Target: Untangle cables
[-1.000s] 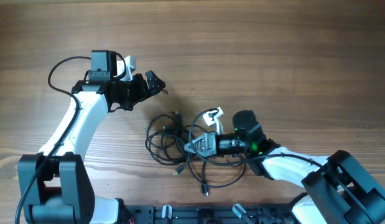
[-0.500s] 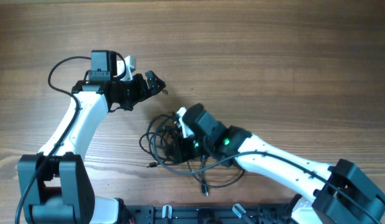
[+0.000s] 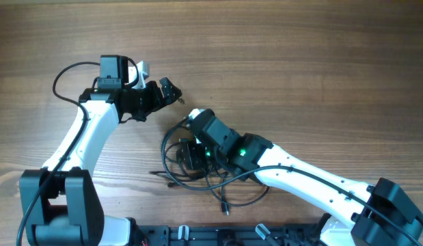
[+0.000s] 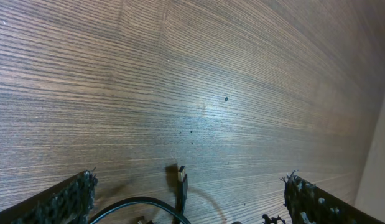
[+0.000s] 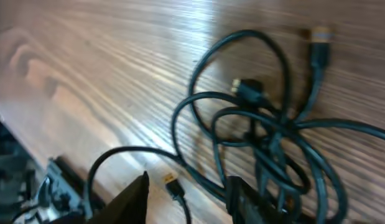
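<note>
While the cables (image 3: 175, 162) lay bunched on the tabletop (image 3: 314, 61) near its front middle, the right gripper (image 5: 189, 200) hung over them, partly spread; the left gripper (image 3: 169, 91) gaped wide just beside the tangle.

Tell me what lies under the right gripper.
The tangled cables lie on the wooden table beneath the right gripper. From overhead, the right arm covers the knot's middle, so the crossings there cannot be seen in that view.
</note>
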